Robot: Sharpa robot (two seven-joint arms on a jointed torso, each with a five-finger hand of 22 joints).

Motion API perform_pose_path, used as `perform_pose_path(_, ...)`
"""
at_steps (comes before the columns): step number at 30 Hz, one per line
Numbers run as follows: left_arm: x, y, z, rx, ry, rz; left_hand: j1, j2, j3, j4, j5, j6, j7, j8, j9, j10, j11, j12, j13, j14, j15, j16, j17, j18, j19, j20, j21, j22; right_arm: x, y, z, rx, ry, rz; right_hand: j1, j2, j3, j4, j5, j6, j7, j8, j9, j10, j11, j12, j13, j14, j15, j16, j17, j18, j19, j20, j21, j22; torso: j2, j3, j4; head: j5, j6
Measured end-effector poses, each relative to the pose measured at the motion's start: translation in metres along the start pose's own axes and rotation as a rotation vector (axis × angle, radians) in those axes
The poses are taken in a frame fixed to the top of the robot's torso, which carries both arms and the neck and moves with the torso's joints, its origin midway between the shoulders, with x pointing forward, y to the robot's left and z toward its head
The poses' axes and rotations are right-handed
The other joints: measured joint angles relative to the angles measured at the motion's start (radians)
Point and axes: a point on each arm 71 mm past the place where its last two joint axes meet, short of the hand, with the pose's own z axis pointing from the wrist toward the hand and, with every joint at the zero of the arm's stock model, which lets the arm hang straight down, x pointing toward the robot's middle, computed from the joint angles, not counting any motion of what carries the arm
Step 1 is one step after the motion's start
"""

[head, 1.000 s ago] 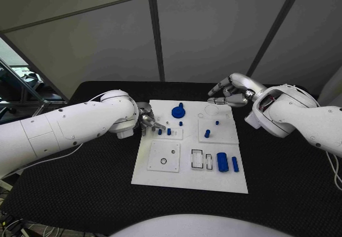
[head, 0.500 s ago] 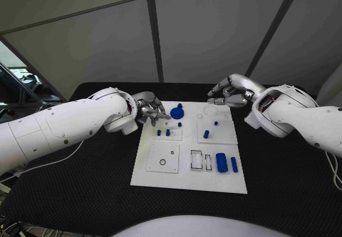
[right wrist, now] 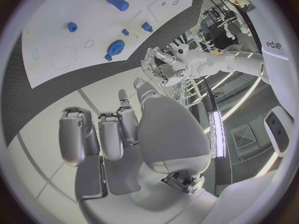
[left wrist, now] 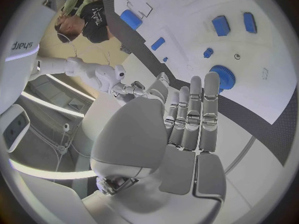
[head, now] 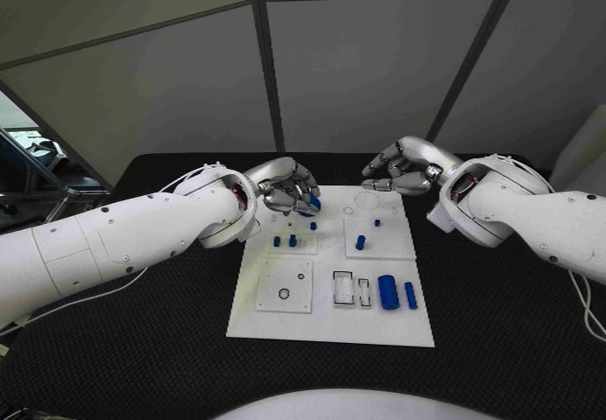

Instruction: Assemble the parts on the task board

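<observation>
Head view: a black worktop [head: 151, 341] carries the white task board [head: 331, 325], with blue parts [head: 389, 291] lying on it and grey wall panels behind. The left hand [head: 285, 190] hovers over the board's far edge, fingers apart and empty. The right hand [head: 402, 169] has curled fingers, holding nothing.

Left wrist view: a blue gear [left wrist: 222, 76] lies just beyond the fingers [left wrist: 194, 115]; "sharpa" reads on the arm.

Right wrist view: fingers [right wrist: 99, 134] curled, above the board.
</observation>
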Motion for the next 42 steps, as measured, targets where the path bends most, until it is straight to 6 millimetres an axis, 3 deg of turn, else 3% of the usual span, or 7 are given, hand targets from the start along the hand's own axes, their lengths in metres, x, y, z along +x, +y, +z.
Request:
perform_pose_path(1,0.002,0.000,0.001,0.009,0.000,0.024,0.000,0.000,0.000,-0.005,0.000,0.008,0.000,-0.004,-0.014,0.000,0.000,-0.008,-0.017,0.024,-0.002,0.027,0.008,0.001,-0.020,0.002,-0.017,-0.009,0.000,0.000,0.000,0.000,0.000,0.000,0.000,0.000,0.000,0.000,0.000,0.000,0.000,0.000,0.000,0.000,0.000,0.000,0.000,0.000,0.000,0.000,0.000,0.000,0.000,0.000,0.000,0.000,0.000,0.0002,0.0000,-0.001,0.001)
perform_pose_path(3,0.006,0.001,0.003,0.024,0.002,0.077,-0.002,-0.012,-0.006,-0.011,0.000,0.024,-0.009,-0.012,-0.041,0.012,-0.011,-0.019,-0.048,0.103,-0.017,0.165,0.092,0.037,-0.045,-0.006,-0.039,-0.020,0.000,0.000,0.000,-0.001,0.000,0.000,0.000,0.000,0.000,0.000,0.000,0.000,0.000,0.000,0.000,0.000,0.000,0.000,0.000,0.000,0.000,0.000,0.000,0.000,0.000,0.000,0.000,0.000,0.000,0.0005,-0.0001,-0.002,0.002)
perform_pose_path(6,0.013,0.003,0.006,0.042,0.012,0.149,-0.006,-0.017,0.000,-0.025,0.000,0.057,-0.015,-0.036,-0.099,0.047,-0.012,-0.035,-0.109,0.011,-0.022,0.376,0.244,0.039,-0.060,-0.011,-0.062,-0.033,0.000,0.000,0.000,-0.001,0.000,0.000,0.000,0.000,0.000,0.000,0.000,0.000,0.000,0.000,0.000,0.000,0.000,0.000,0.000,0.000,0.000,0.000,0.000,0.000,0.000,0.000,0.000,0.000,0.000,0.0003,0.0000,-0.004,0.002)
perform_pose_path(11,0.023,0.004,0.013,0.059,0.031,0.250,0.003,-0.026,0.019,-0.040,0.000,0.074,-0.019,-0.047,-0.145,0.063,-0.020,-0.031,-0.144,-0.031,-0.023,0.529,0.306,0.039,-0.039,-0.013,-0.042,-0.016,0.001,0.001,0.001,-0.002,0.000,0.001,0.000,0.000,0.000,0.000,0.000,0.000,0.000,0.000,0.000,0.000,0.000,0.000,0.000,0.000,0.000,0.000,0.000,0.000,0.000,0.000,0.000,0.000,0.000,0.0000,0.0009,-0.006,0.003)
perform_pose_path(26,0.030,0.007,0.026,0.060,0.056,0.372,-0.015,-0.044,0.043,-0.037,0.000,0.104,-0.021,-0.053,-0.209,0.055,-0.019,-0.022,-0.198,-0.038,-0.024,0.769,0.335,0.039,-0.014,-0.013,0.022,0.045,0.001,0.002,0.001,-0.005,0.000,-0.002,0.000,0.000,0.000,0.000,0.004,0.000,0.000,0.000,0.000,0.000,0.000,0.000,0.000,0.000,0.000,0.000,0.000,0.000,0.000,0.000,0.000,0.000,0.000,-0.0007,0.0010,-0.014,0.006)
perform_pose_path(35,0.035,0.006,0.034,0.039,0.087,0.402,-0.017,-0.046,0.074,-0.039,0.000,0.134,-0.027,-0.066,-0.246,0.056,-0.020,-0.052,-0.253,0.053,-0.027,0.961,0.394,0.038,0.099,-0.017,0.223,0.196,0.002,0.003,0.001,-0.009,0.001,-0.005,0.000,0.000,0.003,0.003,0.004,0.000,0.000,0.000,0.000,0.000,0.000,0.000,0.000,0.000,0.000,0.000,0.000,0.000,0.000,0.000,0.000,0.000,0.000,-0.0001,0.0012,-0.016,0.003)
perform_pose_path(42,0.038,0.007,0.037,0.022,0.112,0.418,-0.023,-0.052,0.087,-0.040,0.000,0.148,-0.028,-0.076,-0.266,0.072,-0.022,-0.079,-0.288,0.057,-0.028,1.004,0.380,0.037,0.109,-0.018,0.266,0.235,0.002,0.003,0.001,-0.010,0.001,-0.007,0.000,0.000,0.003,0.003,0.009,0.000,0.000,0.000,0.000,0.000,0.000,0.000,0.000,0.000,0.000,0.000,0.000,0.000,0.000,0.000,0.000,0.000,0.000,-0.0001,0.0012,-0.016,0.003)
